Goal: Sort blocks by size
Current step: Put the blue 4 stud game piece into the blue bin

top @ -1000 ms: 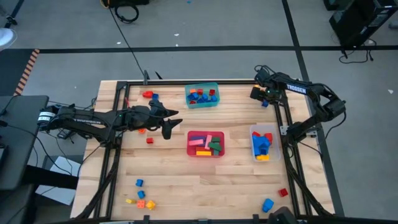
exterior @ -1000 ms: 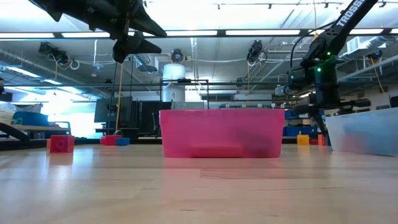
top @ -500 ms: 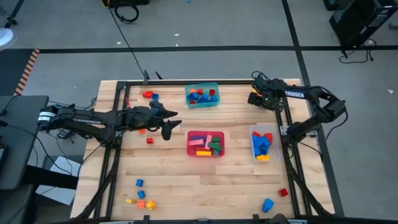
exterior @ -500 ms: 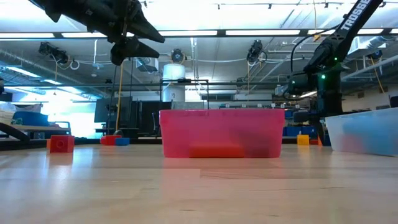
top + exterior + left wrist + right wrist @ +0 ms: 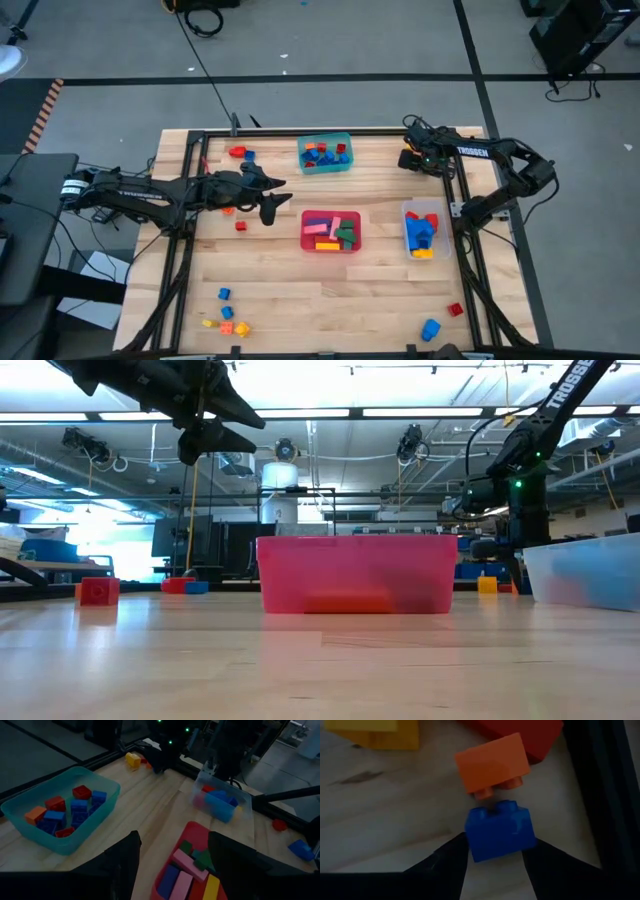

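Right gripper (image 5: 492, 857): we see it low at the table's far right corner, its fingers on either side of a small blue block (image 5: 500, 834); whether they clench it we cannot tell.
Beside that block: an orange block (image 5: 492, 764) faces it stud to stud across a small gap; a red block (image 5: 520, 734) and a yellow block (image 5: 377, 731) lie just beyond.
In the way there: the dark frame rail (image 5: 600, 795) runs close along the blue block's side, leaving us little room at that edge.
Left gripper (image 5: 272, 203): raised over the table's left half, near the red tub, fingers apart and holding nothing.
Teal tub (image 5: 325, 154): at the middle of the far edge, holding red, blue and orange blocks.
Red tub (image 5: 331, 232): at the table's centre, with pink, yellow, green and blue bars.
Clear tub (image 5: 421, 230): near the right edge, with blue, red and yellow blocks.
Loose blocks (image 5: 229, 318): a cluster at the near left corner; more at the near right and far left corners.
Open room: we see bare wood along the near edge between those clusters.
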`<state>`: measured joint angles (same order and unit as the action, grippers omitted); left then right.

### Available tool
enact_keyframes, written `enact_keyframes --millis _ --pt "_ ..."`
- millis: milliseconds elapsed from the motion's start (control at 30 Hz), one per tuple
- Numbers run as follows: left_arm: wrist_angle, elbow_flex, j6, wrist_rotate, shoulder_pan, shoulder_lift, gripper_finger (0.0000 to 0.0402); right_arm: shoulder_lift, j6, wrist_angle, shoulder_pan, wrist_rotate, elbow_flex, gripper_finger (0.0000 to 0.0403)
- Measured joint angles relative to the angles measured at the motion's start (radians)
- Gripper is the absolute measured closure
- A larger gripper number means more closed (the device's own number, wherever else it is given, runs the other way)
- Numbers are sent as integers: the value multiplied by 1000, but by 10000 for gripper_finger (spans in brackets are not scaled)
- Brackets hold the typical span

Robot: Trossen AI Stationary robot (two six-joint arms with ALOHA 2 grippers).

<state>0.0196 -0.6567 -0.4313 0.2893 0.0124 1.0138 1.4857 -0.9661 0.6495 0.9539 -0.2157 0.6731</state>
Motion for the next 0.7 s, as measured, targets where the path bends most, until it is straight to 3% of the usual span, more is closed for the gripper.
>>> enact_keyframes --millis 433,567,700 --pt "0 0 -3 -3 0 0 161 2 62 -28 0 -86 -4 133" --pt "0 0 -3 -3 0 0 161 3 70 -84 3 -121 -6 137" --pt "0 0 -3 -3 0 0 161 3 67 -122 3 -80 -28 164"
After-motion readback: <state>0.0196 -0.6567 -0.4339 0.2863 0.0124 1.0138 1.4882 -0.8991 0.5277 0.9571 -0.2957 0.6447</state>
